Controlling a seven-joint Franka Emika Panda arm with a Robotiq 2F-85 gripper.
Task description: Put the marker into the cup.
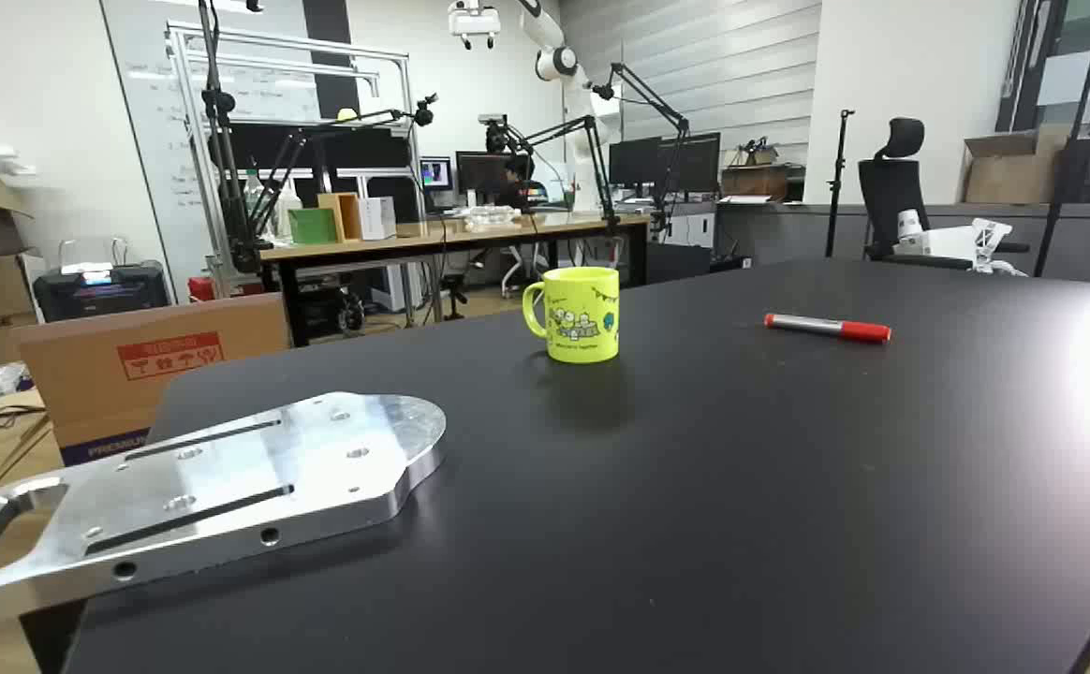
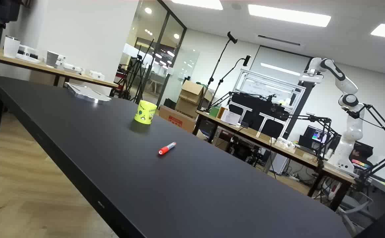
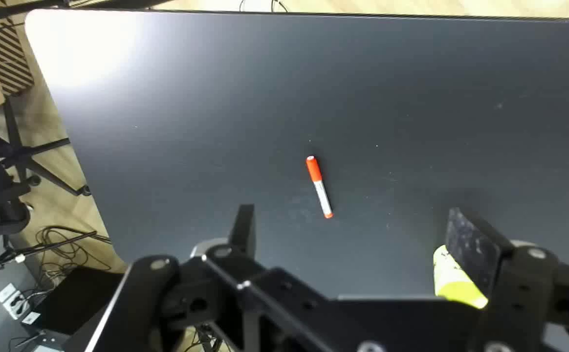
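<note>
The marker, with a red cap and a pale silver barrel, lies flat on the dark table in both exterior views [image 1: 828, 327] [image 2: 167, 148]. In the wrist view the marker [image 3: 319, 187] lies beyond the fingertips, between the two fingers' lines. The yellow-green cup stands upright on the table in both exterior views [image 1: 582, 314] [image 2: 145, 112], apart from the marker. In the wrist view the cup [image 3: 453, 276] is partly hidden behind the right finger. My gripper [image 3: 351, 210] is wide open and empty, above the table. It does not show in the exterior views.
The dark table [image 1: 742, 524] carries a silver metal plate [image 1: 320, 459] at one end, beyond the cup from the marker. A cardboard box [image 1: 161, 365] stands beside the table. A wooden bench [image 2: 258, 135] with a white robot arm [image 2: 349, 99] stands in the background.
</note>
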